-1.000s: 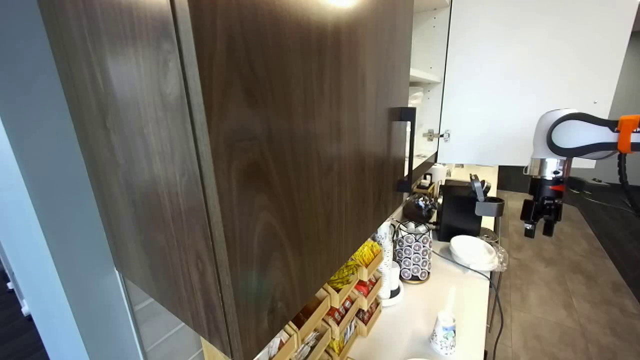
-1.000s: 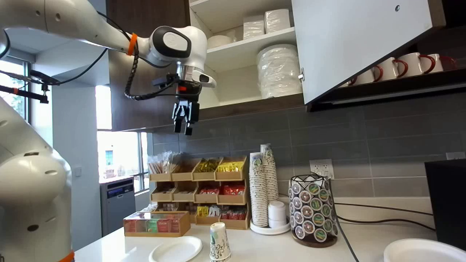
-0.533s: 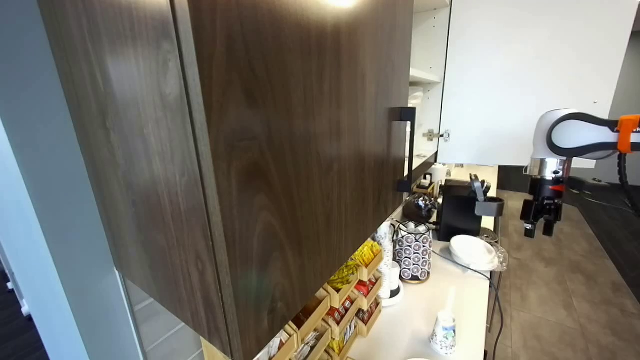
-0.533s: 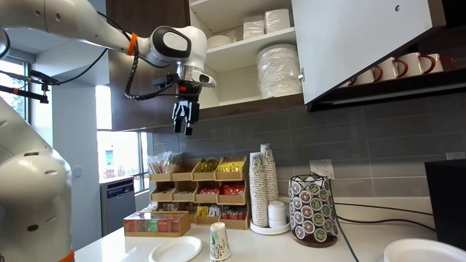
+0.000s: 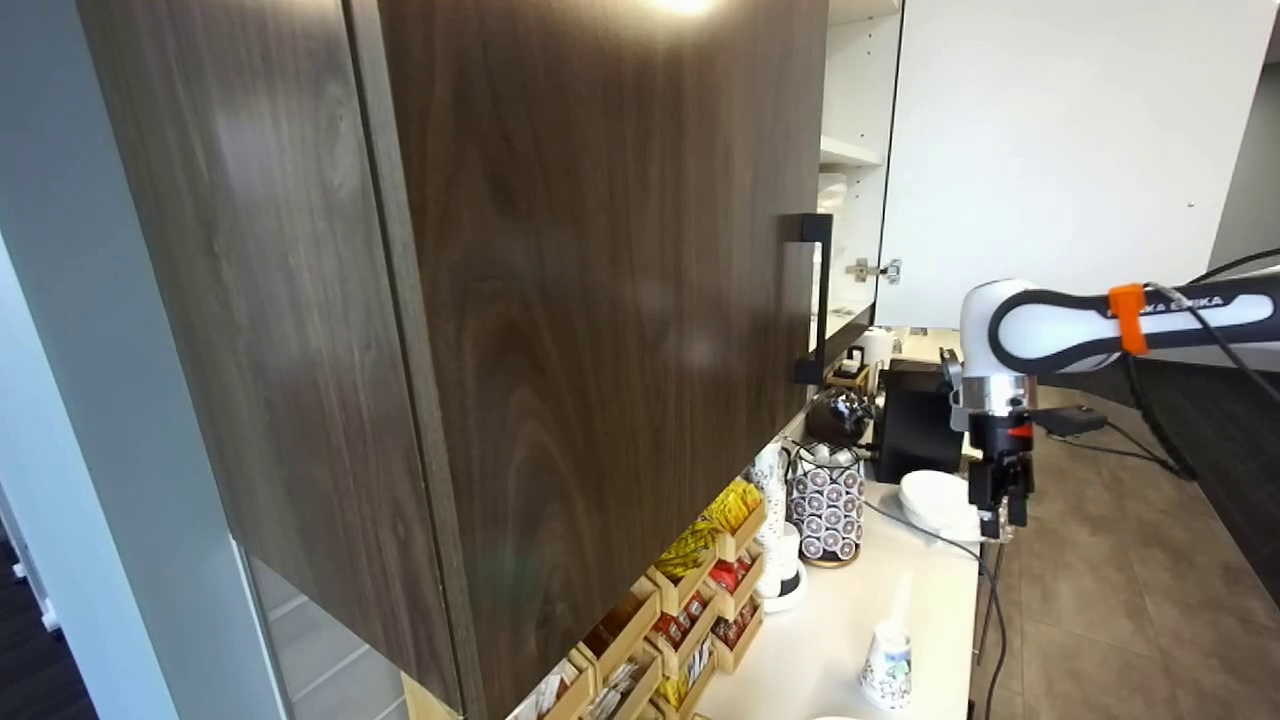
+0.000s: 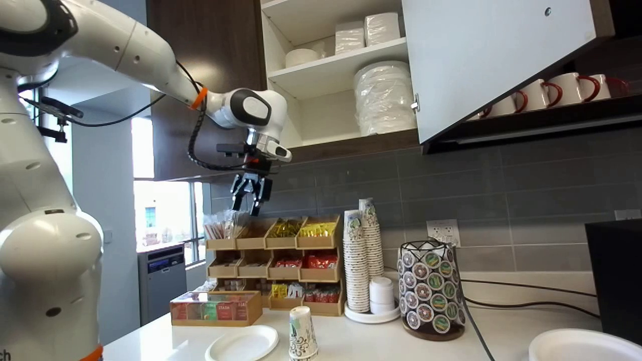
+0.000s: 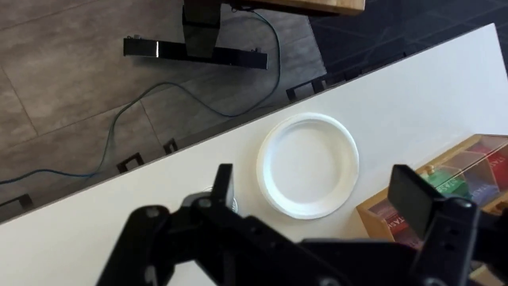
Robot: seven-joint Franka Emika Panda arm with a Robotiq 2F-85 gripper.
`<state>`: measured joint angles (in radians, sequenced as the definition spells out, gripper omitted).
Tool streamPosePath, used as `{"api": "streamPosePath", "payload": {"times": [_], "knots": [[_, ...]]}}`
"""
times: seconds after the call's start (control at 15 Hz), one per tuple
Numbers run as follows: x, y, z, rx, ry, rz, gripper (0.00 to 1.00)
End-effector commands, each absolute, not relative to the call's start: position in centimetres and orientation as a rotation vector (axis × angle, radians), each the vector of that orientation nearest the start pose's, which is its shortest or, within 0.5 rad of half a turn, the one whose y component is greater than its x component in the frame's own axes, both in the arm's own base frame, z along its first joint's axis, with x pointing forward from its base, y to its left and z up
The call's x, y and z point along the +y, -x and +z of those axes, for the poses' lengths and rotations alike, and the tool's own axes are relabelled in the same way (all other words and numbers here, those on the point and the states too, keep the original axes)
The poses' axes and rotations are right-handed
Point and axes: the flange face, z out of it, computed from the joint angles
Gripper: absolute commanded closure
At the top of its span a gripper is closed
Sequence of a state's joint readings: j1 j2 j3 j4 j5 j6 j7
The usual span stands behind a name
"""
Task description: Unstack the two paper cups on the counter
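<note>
The paper cups (image 6: 302,335) stand upside down as one nested stack, white with a green and dark pattern. They also show in an exterior view (image 5: 887,668). A second rim seems to show low on the stack. They stand on the white counter (image 6: 351,346). In the wrist view a bit of cup rim (image 7: 235,205) shows behind the left finger; the rest is hidden. My gripper (image 6: 246,206) is open and empty, high above the counter, fingers pointing down. It also shows in an exterior view (image 5: 1003,518) and in the wrist view (image 7: 312,174), above the white plate (image 7: 307,167).
A tea box (image 6: 215,308) and a snack rack (image 6: 276,265) stand beyond the plate. Tall cup stacks (image 6: 356,265) and a pod holder (image 6: 431,291) stand to the right of the rack. An open cabinet door (image 6: 501,55) hangs above the counter.
In the last half second my gripper has come down and, in an exterior view, moved left toward the counter. Its fingers are still fully open. The cups have not moved.
</note>
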<state>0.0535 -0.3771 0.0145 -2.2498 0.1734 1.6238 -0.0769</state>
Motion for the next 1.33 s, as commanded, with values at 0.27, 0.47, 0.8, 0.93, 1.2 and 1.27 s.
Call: {"api": "streamPosePath", "payload": {"times": [0.27,0.47,0.8,0.93,1.2,1.27], "knots": [[9.4,-49.5,39.2,-0.104,3.061,0.094,0.0],[9.0,-50.0,38.7,-0.104,3.056,0.057,0.0],[9.0,-50.6,38.0,-0.1,3.066,0.042,0.0],[7.5,-51.0,35.6,-0.053,3.124,0.052,0.0],[6.1,-51.8,31.2,-0.116,3.223,-0.009,0.0],[6.0,-51.9,30.1,-0.13,3.23,-0.024,0.0]]}}
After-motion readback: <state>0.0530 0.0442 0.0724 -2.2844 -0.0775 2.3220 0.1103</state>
